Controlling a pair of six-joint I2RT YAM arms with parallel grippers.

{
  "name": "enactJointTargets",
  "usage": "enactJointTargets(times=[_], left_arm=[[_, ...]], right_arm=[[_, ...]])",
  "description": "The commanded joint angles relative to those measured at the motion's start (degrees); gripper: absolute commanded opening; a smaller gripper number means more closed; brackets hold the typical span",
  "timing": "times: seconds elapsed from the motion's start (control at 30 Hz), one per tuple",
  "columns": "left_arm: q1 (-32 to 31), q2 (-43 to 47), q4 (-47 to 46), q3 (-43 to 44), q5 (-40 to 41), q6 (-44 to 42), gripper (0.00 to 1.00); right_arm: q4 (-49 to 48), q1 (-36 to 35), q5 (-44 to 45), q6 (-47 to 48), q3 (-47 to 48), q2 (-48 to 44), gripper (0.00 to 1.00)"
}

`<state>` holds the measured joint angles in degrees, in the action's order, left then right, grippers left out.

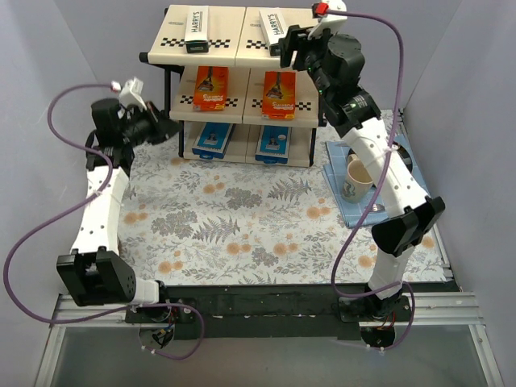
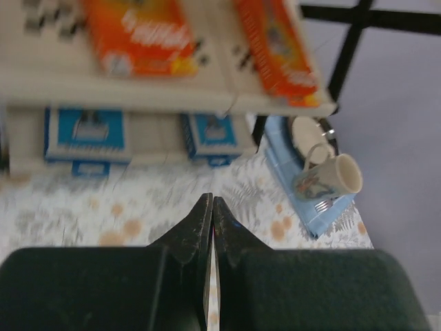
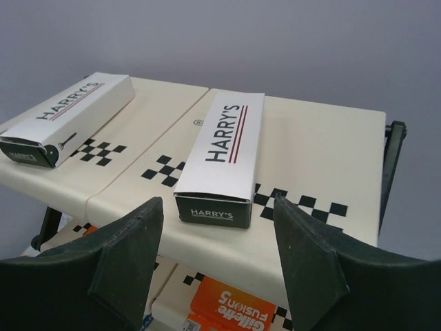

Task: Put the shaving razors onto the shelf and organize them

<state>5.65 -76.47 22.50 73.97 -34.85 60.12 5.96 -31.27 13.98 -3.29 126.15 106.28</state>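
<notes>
**A robot test cell, set up like a small shop display**

A left arm (image 1: 101, 214) and a right arm (image 1: 387, 173) are bolted to a metal rail (image 1: 451, 305) at the near edge of the table (image 1: 242, 222), with purple cables (image 1: 24, 242) looping loose. Plain grey walls (image 1: 32, 48) close the table in at the left, right and far edges. A floral cloth covers the table. At its far edge a shelf (image 1: 230, 36) with checkered strips (image 1: 173, 42), possibly camera markers, holds razor packs (image 1: 196, 24) in retail boxes. A mug (image 1: 352, 181) lies near the right edge.
</notes>
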Motion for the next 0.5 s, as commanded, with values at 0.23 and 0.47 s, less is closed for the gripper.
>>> enactJointTargets(times=[0.23, 0.47], left_arm=[[-24.87, -18.08, -8.61, 37.63, 8.05, -6.94, 0.00], [-31.49, -24.86, -13.09, 44.50, 24.81, -6.94, 0.00]], right_arm=[[-5.34, 6.30, -2.37, -0.41, -1.17, -4.95, 0.63], [-7.45, 7.36, -3.25, 1.88, -2.48, -3.97, 0.45]])
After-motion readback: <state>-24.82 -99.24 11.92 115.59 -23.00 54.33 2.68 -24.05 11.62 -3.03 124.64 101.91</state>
